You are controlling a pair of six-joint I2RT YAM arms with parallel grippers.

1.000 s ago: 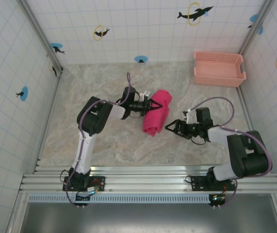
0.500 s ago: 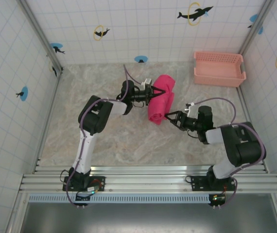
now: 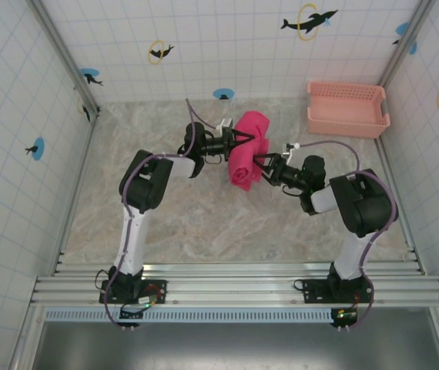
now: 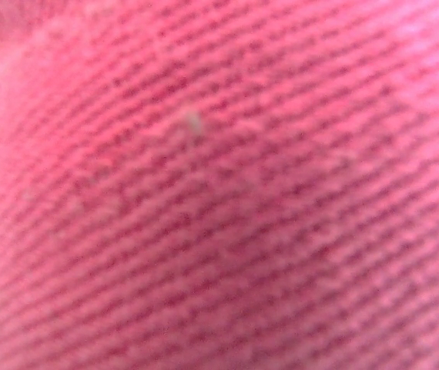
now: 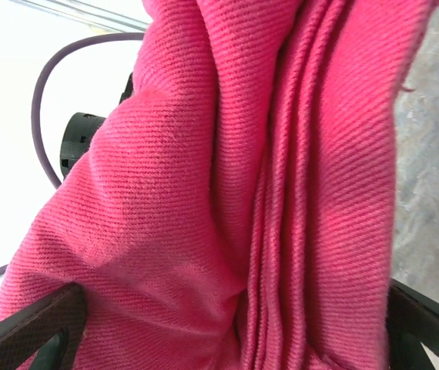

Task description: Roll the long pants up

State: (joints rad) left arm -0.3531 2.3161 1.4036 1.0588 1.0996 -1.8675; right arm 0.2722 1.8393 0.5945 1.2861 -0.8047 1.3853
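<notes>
The long pants (image 3: 246, 150) are a magenta bundle of folded cloth near the middle of the marble table (image 3: 165, 208). My left gripper (image 3: 239, 140) reaches in from the left, its fingers closed into the bundle's left side. Magenta weave (image 4: 219, 185) covers the left wrist view, hiding the fingers there. My right gripper (image 3: 259, 163) comes from the right and stands wide open. In the right wrist view its dark fingers (image 5: 31, 331) flank the folded layers of the pants (image 5: 266, 193), with cloth between them right down to the gripper (image 5: 231, 339).
A salmon-pink slotted basket (image 3: 347, 109) stands at the far right corner. Tiled walls close in the table on three sides. A metal rail (image 3: 235, 289) carrying both arm bases runs along the near edge.
The left gripper has carried the bundle toward the far side. The right gripper moved up and toward the far side until its open fingers straddle the bundle.
</notes>
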